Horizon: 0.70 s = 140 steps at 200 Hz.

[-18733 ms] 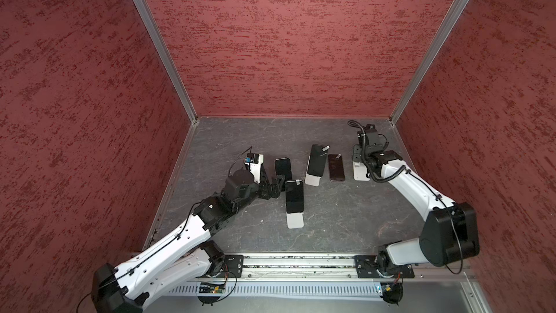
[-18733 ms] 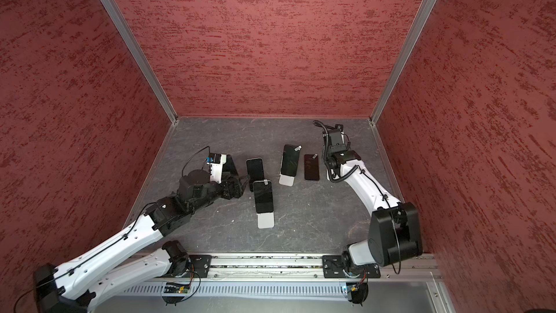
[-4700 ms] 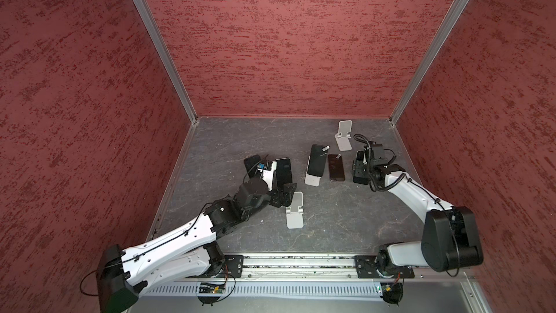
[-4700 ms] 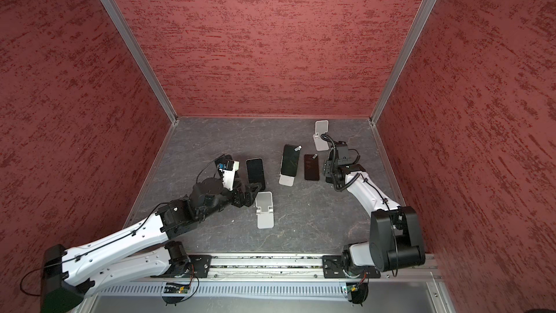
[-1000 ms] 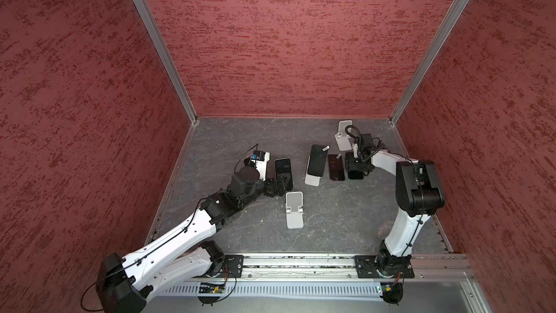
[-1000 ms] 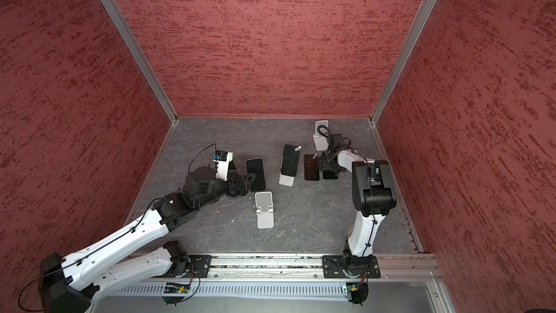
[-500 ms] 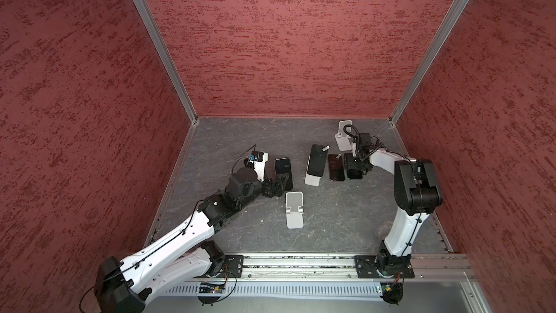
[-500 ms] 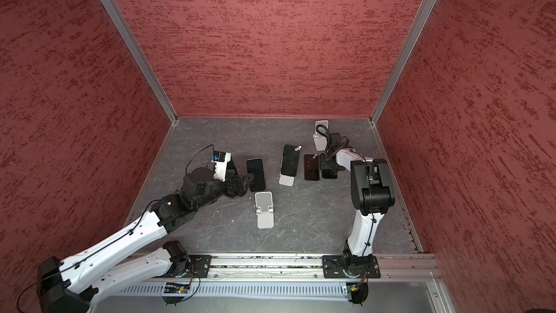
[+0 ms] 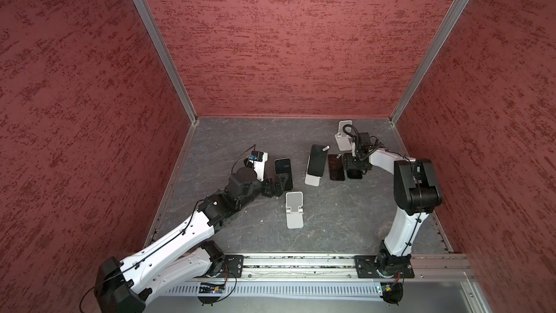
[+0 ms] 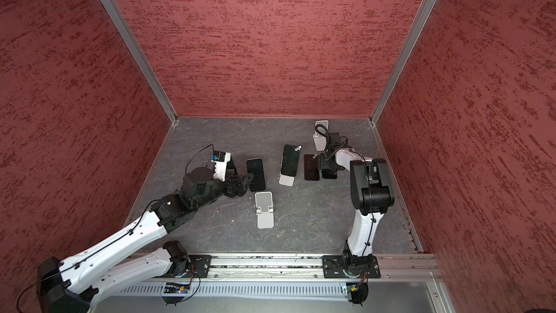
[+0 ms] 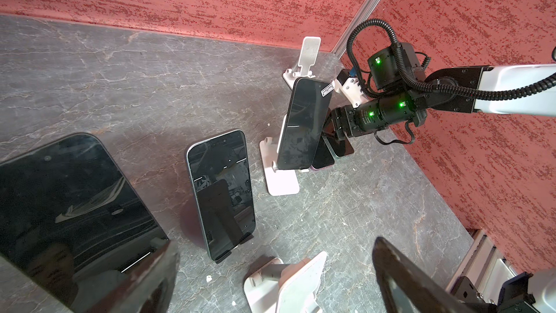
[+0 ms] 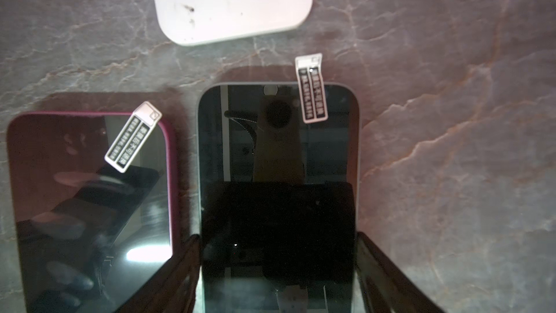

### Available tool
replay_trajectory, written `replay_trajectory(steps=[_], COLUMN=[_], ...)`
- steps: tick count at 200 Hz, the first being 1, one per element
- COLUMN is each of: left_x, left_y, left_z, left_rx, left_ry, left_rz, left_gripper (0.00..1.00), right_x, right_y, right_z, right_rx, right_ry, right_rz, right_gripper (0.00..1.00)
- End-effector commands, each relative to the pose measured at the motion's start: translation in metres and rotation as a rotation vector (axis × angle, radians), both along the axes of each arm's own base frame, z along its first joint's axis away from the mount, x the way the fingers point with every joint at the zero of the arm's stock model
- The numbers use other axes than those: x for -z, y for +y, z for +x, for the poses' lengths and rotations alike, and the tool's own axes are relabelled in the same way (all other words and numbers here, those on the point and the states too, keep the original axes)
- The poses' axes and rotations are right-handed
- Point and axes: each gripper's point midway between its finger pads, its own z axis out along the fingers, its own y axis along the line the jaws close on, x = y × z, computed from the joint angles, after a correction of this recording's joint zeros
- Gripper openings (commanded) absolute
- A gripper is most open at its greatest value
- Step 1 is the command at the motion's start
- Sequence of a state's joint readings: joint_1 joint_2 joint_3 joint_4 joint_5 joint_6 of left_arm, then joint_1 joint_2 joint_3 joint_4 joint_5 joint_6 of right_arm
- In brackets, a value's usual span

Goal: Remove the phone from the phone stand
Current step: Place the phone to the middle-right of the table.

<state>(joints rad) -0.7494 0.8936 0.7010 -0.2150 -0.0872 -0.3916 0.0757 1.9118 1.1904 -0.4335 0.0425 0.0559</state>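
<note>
Right end effector [image 12: 277,236] straddles a flat phone [image 12: 278,146] on the table [image 12: 451,115], seemingly laying it down.
Whether its jaws pinch is unclear; the left end effector [image 11: 275,243] gapes empty. Mid-table, a stand [image 9: 312,180] props the leaning phone [image 9: 316,161], awaiting removal.

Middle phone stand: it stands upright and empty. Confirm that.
Not empty. The middle phone stand stands upright but holds a dark phone, which leans against its back plate. The left wrist view shows this plainly.
</note>
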Motion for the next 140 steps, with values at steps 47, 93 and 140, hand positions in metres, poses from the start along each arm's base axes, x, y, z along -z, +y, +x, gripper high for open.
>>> replay_trajectory(steps=[47,93,140], left_x=[-0.005,-0.007,-0.001], left_y=[0.006,0.015,0.019], left_z=[0.003,0.003,0.004], left_rx=[-0.022,-0.064,-0.094], left_ry=[-0.021,-0.024,0.031], left_rz=[0.009,0.011,0.063], left_gripper=[0.99,0.99,1.0], right_x=[0.0,-0.02,-0.041], right_y=[0.004,0.008,0.007], right_z=[-0.001,0.008,0.012], right_rx=[0.027,0.032,0.038], right_ry=[0.006,-0.048,-0.099], right_rz=[0.015,0.047,0.047], right_gripper=[0.83,0.85,0.87])
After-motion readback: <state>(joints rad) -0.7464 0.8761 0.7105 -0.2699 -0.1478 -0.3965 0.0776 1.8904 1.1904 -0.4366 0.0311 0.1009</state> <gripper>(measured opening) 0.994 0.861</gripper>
